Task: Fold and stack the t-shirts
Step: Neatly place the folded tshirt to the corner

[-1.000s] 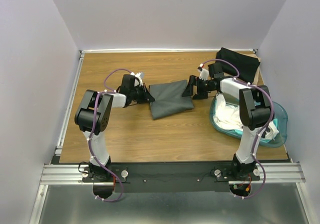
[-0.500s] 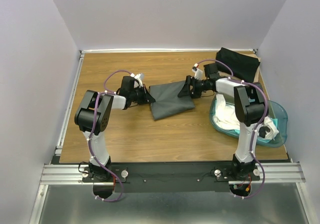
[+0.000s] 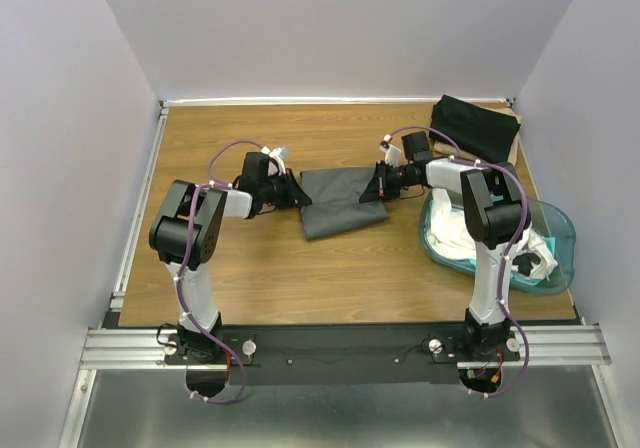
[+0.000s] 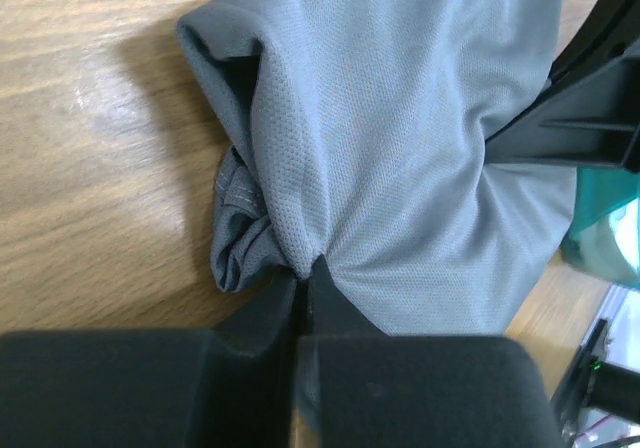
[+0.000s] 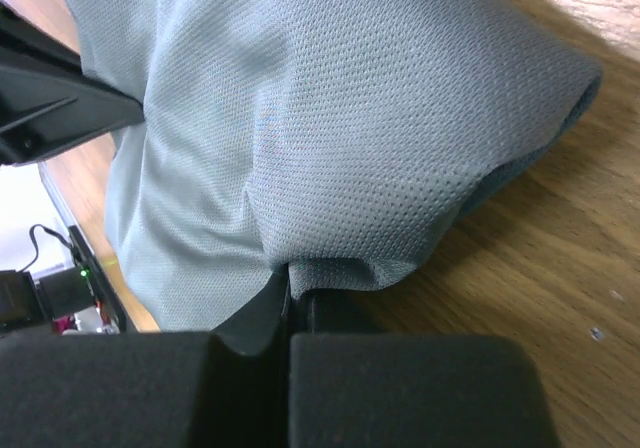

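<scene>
A dark grey t-shirt lies folded on the wooden table, stretched between both arms. My left gripper pinches its left edge; in the left wrist view the gripper has its jaws nearly together on a bunched fold of the shirt. My right gripper grips the right edge; in the right wrist view it is shut on a fold of the same shirt. A black t-shirt lies folded at the far right corner. White t-shirts sit crumpled in the tub.
A translucent teal plastic tub stands at the right edge beside the right arm. White walls enclose the table on three sides, and a metal rail runs along its left side.
My right gripper has moved left onto the grey shirt's right edge and closed on it. The left gripper has stayed at the left edge.
</scene>
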`<state>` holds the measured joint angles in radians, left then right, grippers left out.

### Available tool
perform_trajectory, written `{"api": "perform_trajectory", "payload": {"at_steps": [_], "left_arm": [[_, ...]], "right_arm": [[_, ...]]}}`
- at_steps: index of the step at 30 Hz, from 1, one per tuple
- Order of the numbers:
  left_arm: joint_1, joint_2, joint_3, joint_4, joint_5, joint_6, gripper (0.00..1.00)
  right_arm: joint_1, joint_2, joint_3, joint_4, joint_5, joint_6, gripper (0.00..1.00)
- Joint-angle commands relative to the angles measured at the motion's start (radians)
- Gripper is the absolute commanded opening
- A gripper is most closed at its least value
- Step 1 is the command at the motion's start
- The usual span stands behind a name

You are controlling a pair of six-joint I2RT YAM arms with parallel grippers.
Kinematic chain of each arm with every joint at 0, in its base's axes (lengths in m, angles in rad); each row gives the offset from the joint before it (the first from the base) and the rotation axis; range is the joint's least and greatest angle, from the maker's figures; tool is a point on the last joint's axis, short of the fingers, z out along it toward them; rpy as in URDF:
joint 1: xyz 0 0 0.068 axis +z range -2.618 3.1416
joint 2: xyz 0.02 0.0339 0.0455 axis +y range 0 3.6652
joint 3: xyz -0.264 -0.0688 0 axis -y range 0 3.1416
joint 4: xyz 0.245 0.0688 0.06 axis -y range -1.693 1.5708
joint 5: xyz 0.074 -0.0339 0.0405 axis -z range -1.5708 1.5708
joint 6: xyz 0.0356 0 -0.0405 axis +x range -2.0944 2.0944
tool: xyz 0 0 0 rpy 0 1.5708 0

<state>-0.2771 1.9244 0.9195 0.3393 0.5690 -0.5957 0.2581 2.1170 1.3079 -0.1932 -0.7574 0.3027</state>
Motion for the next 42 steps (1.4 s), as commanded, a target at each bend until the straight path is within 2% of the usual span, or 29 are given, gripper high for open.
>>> {"api": "perform_trajectory", "payload": {"at_steps": [1, 4, 6, 8, 14, 19, 33, 42], "left_arm": [[0.012, 0.024, 0.022, -0.091, -0.02, 0.031, 0.34], [0.026, 0.013, 0.053, -0.118, -0.03, 0.049, 0.59], [0.041, 0.002, 0.071, -0.149, -0.034, 0.068, 0.66], [0.052, -0.022, 0.078, -0.174, -0.037, 0.079, 0.68], [0.108, -0.068, 0.076, -0.215, -0.037, 0.119, 0.68], [0.128, -0.076, 0.045, -0.221, -0.04, 0.129, 0.68], [0.131, -0.11, -0.018, -0.247, -0.06, 0.148, 0.68], [0.131, -0.116, -0.06, -0.256, -0.075, 0.152, 0.68]], "right_arm": [[0.012, 0.0, 0.016, -0.071, 0.087, -0.02, 0.01], [0.01, -0.052, 0.042, -0.1, 0.147, -0.033, 0.01], [0.012, -0.077, 0.077, -0.132, 0.197, -0.045, 0.0], [0.01, -0.104, 0.108, -0.17, 0.236, -0.06, 0.0], [0.004, -0.083, 0.318, -0.366, 0.427, -0.154, 0.0], [-0.008, -0.045, 0.482, -0.446, 0.593, -0.249, 0.0], [-0.121, 0.167, 0.977, -0.578, 0.708, -0.372, 0.0], [-0.183, 0.222, 1.182, -0.591, 0.701, -0.395, 0.0]]}}
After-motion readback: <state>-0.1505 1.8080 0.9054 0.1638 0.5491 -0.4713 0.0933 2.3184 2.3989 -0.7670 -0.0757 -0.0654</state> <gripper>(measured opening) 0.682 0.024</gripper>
